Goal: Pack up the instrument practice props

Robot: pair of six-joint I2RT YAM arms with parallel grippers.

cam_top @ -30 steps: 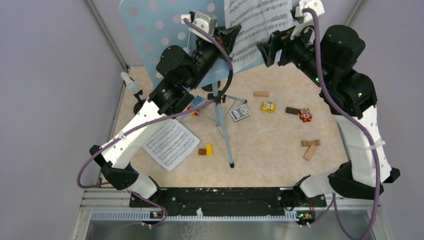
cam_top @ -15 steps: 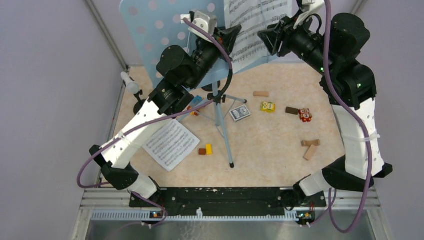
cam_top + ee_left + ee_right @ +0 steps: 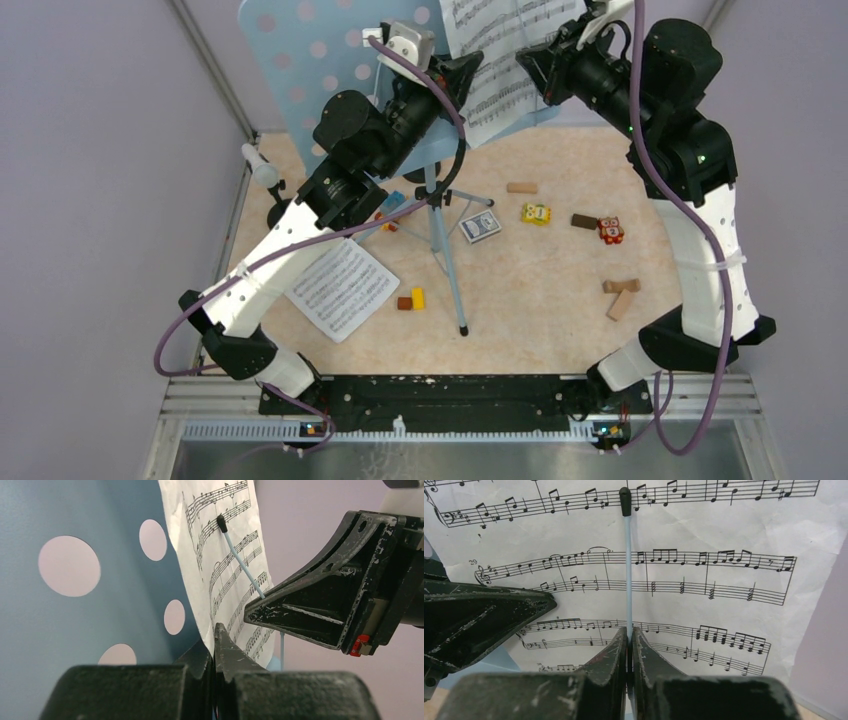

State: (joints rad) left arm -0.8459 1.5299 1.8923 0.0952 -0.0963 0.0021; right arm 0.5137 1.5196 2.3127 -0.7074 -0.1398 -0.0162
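Observation:
The light-blue perforated music rack (image 3: 310,60) stands on its tripod (image 3: 447,262) at the back of the table. A white sheet-music page (image 3: 500,50) leans on it. My left gripper (image 3: 468,66) is shut on that page's left edge, the paper running down between the fingers. My right gripper (image 3: 526,72) is shut on the rack's thin blue page-holding wire (image 3: 628,580), which lies across the page (image 3: 714,605). A second page (image 3: 340,288) lies flat at the near left. A white toy microphone (image 3: 262,168) sits in a black holder (image 3: 281,207) at the left edge.
Small wooden blocks (image 3: 621,295) (image 3: 521,187), coloured toy blocks (image 3: 537,213) (image 3: 610,230), a card deck (image 3: 481,227) and a blue-and-orange toy car (image 3: 392,206) are scattered over the table. Purple walls close in on both sides.
My right gripper has moved up and left to the page on the rack and closed on the blue wire. The left arm has held still.

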